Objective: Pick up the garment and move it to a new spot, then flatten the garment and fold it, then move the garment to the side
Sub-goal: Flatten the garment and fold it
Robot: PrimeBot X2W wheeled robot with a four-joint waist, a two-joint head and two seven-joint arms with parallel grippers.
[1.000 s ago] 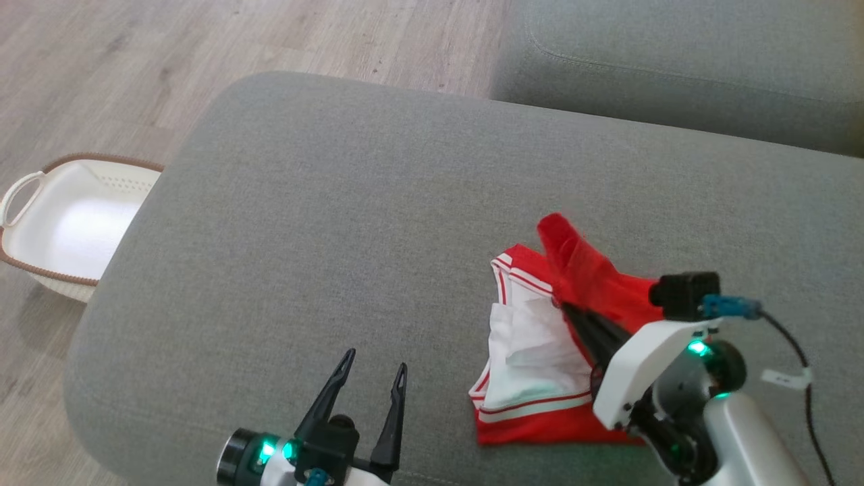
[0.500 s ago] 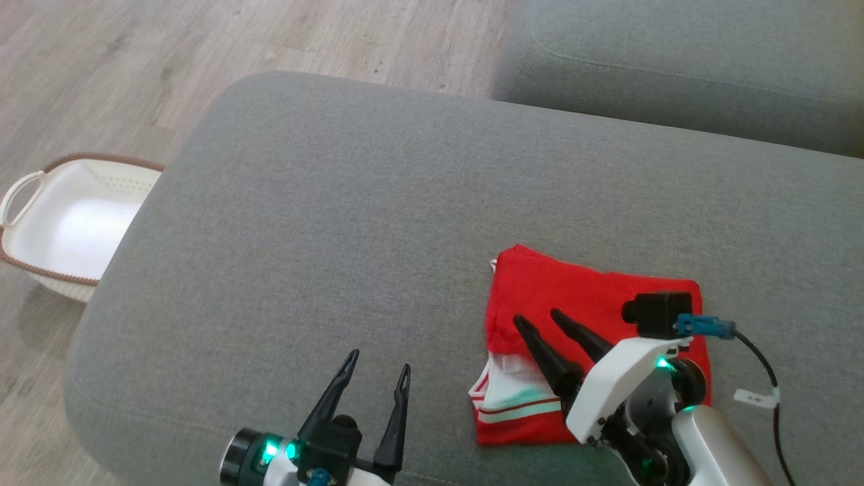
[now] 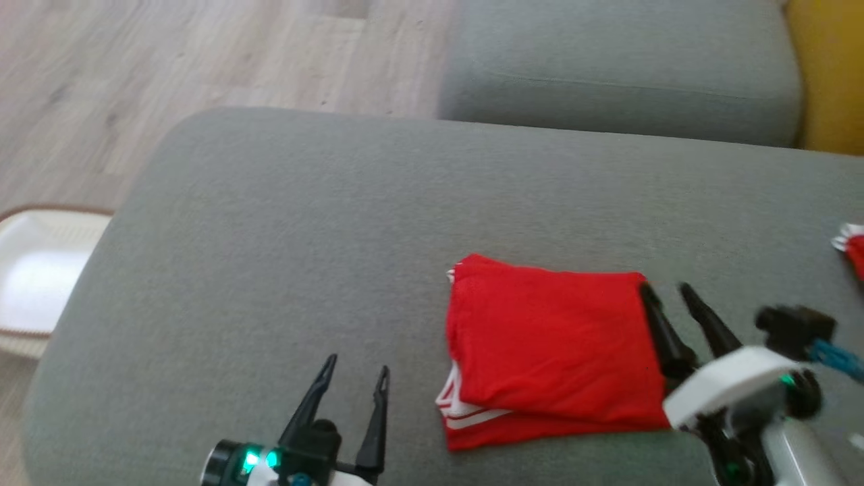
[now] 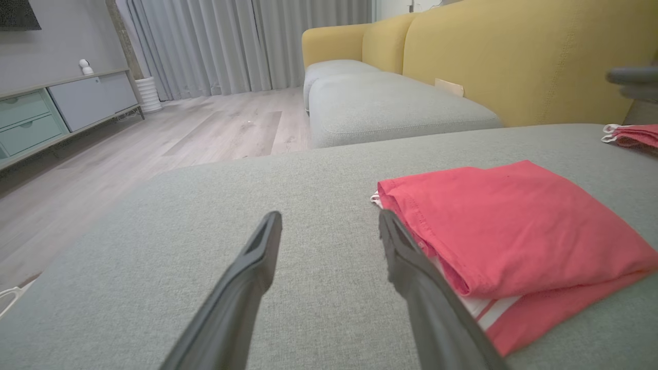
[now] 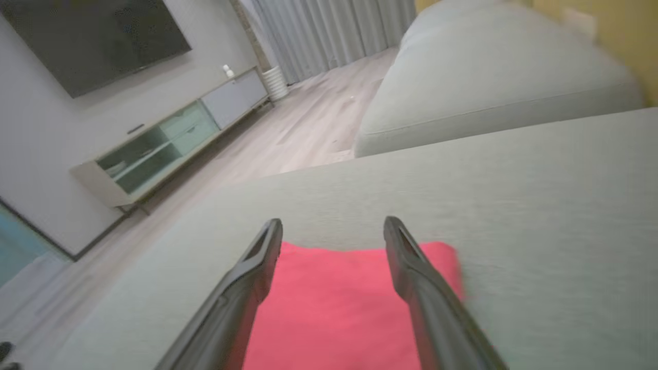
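Nubby grey cushion beneath a square-folded red garment, left gripper and right gripper splayed, empty.

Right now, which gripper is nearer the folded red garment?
Right. The right gripper is open at the garment's right edge, just overlapping it in the head view. The left gripper is open off its left side, with bare cushion between.

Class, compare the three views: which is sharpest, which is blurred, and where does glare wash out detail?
Head view: slightly soft all over, and the white basket is washed out by glare. Left wrist view: sharpest, the folded red garment crisp. Right wrist view: smeared, worst toward the right edge.
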